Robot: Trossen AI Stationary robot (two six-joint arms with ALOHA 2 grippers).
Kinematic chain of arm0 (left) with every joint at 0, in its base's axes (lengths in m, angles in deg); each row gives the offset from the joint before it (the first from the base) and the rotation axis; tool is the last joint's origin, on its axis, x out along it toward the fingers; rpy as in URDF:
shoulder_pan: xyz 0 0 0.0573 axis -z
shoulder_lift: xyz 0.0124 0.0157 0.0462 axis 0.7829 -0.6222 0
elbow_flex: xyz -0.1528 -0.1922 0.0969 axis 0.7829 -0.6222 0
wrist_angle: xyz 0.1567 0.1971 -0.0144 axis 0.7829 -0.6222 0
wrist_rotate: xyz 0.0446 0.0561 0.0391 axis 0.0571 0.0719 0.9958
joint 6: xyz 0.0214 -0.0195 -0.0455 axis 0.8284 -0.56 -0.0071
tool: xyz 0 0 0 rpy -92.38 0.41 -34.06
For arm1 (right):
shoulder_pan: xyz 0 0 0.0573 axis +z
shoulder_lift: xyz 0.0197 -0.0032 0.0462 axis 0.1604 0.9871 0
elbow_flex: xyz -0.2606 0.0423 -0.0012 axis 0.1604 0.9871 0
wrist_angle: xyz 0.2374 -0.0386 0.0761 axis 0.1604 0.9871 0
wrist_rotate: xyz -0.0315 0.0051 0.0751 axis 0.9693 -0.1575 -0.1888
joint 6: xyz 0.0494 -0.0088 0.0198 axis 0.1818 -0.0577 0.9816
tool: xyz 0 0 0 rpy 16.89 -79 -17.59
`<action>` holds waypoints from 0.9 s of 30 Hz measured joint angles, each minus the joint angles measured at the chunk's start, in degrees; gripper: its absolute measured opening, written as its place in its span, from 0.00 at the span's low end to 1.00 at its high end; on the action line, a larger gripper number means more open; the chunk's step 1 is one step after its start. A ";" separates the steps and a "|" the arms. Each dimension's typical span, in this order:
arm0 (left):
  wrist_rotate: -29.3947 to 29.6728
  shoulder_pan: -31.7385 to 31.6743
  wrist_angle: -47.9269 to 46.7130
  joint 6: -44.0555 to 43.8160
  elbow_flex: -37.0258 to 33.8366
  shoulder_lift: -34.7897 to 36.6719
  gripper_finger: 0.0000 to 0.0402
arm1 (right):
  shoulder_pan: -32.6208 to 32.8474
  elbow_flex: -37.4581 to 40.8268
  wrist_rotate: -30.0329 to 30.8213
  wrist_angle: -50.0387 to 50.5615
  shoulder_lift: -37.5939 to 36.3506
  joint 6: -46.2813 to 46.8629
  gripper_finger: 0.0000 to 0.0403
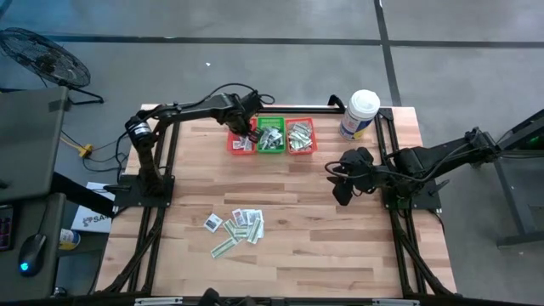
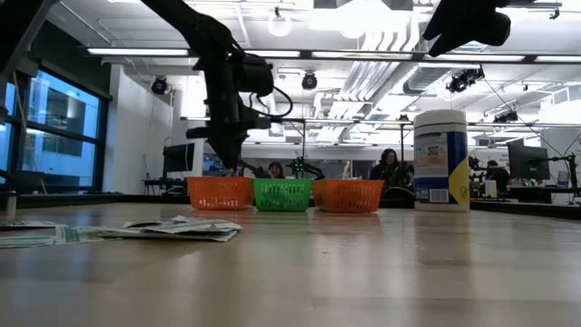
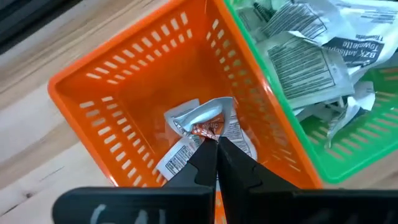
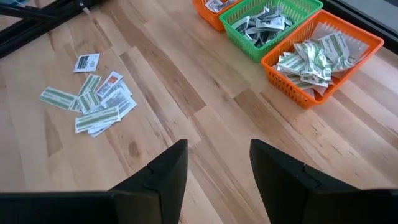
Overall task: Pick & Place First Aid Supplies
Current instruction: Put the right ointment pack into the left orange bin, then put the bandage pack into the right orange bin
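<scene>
left gripper (image 3: 216, 144): fingers pressed together, tips pinching a crumpled white packet (image 3: 208, 119) with red print, just above the red basket (image 1: 240, 138)
left arm: reaches across the far side of the table (image 1: 297, 246) from the left – gripper sits over the leftmost basket of the row
right gripper (image 4: 217, 165): fingers spread, nothing between them; hangs over bare wood on the right part of the table, well clear of the baskets
red basket contents: a few white packets under the pinched one
green basket (image 1: 270, 136): middle of the row, touching the red one; holds white packets with dark print
third basket (image 1: 301, 136): orange-red, right end of the row; holds narrow green-and-white strips
loose pile (image 1: 239, 228): first aid packets scattered flat on the near-left of the table – squarish white ones mixed with green-and-white strips, some overlapping
single packet (image 1: 212, 222): white square with dark print, just left of the pile
white tub (image 1: 360, 115): blue label, upright at the far right corner, beside the basket row
background: people visible in the room beyond the table in the low view
</scene>
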 joint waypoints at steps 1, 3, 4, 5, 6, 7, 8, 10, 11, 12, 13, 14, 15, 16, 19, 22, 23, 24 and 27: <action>-0.14 0.00 0.13 0.00 0.00 -0.16 0.00 | 0.00 0.00 0.04 -0.02 0.00 0.02 0.42; -0.88 -0.04 0.17 0.00 0.02 -0.58 0.00 | 0.00 0.00 0.15 0.00 0.00 0.17 0.42; -1.11 -0.04 0.06 0.00 0.02 -0.96 0.00 | 0.00 0.00 0.15 0.00 0.00 0.56 0.42; -1.51 0.00 0.10 -0.02 0.02 -1.33 0.00 | 0.00 0.00 0.21 0.00 0.00 0.92 0.42; -2.31 0.00 -0.04 -0.02 0.02 -1.68 0.00 | 0.00 0.02 0.24 0.00 0.00 1.03 0.42; -3.29 0.00 -0.32 0.01 0.02 -2.03 0.01 | 0.00 0.00 0.26 0.00 0.00 1.06 0.42; -3.91 0.00 -0.50 0.03 0.02 -2.40 0.02 | 0.00 0.00 0.23 0.00 0.00 1.07 0.42; -4.95 0.11 -1.27 0.04 0.00 -3.06 0.07 | 0.00 0.00 -0.04 0.00 0.00 1.07 0.42; -5.01 0.11 -1.60 0.04 0.00 -3.22 0.10 | 0.00 0.00 -0.26 0.00 0.00 1.07 0.42; -4.99 0.11 -1.78 0.06 0.00 -3.25 0.14 | 0.00 0.00 -0.42 -0.02 0.00 1.07 0.42; -4.90 0.11 -1.93 0.04 0.00 -3.25 0.17 | 0.00 0.00 -0.52 0.00 0.00 1.07 0.42; -4.75 0.13 -2.04 0.05 0.00 -3.25 0.21 | 0.00 0.00 -0.72 -0.02 0.00 1.07 0.42; -4.53 0.13 -2.12 0.07 0.00 -3.25 0.25 | 0.00 0.00 -0.93 -0.04 0.00 1.08 0.42; -4.46 0.13 -2.13 0.07 0.00 -3.25 0.29 | 0.00 0.00 -1.17 -0.07 0.00 1.07 0.42; -4.44 0.13 -2.52 0.07 0.02 -3.25 0.41 | 0.00 0.00 -2.33 -0.13 0.00 1.07 0.42; -3.86 0.13 -4.90 0.11 0.63 -3.25 0.50 | 0.01 0.00 -3.48 -0.14 0.00 1.07 0.42; -3.24 0.21 -6.44 0.23 1.18 -3.25 0.53 | 0.02 0.00 -3.48 -0.15 0.00 1.07 0.42; -2.64 0.45 -7.69 0.51 1.85 -3.25 0.54 | 0.02 0.00 -3.48 -0.15 0.00 1.07 0.42; -0.02 0.92 -10.70 2.38 4.53 -2.97 0.56 | 0.04 0.00 -3.46 -0.17 0.00 1.07 0.42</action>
